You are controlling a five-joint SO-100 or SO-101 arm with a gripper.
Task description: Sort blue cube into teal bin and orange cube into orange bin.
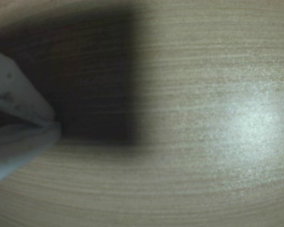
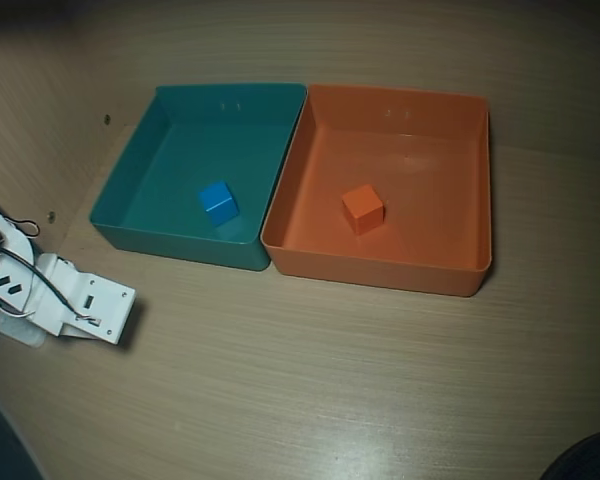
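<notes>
Blue cube lies inside teal bin; orange cube inside orange bin, right of teal. Sorting looks complete. Gripper parked near left over bare table, fingers pressed together, empty. Next: nothing beyond resting.

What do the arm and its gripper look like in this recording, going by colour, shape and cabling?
In the overhead view the arm is built of white plastic blocks with small dark slots and screw holes, and thin black cables loop across its upper part. In the blurred wrist view the gripper shows as pale, off-white wedge-shaped fingers tapering to a point. No markings or labels are legible.
</notes>
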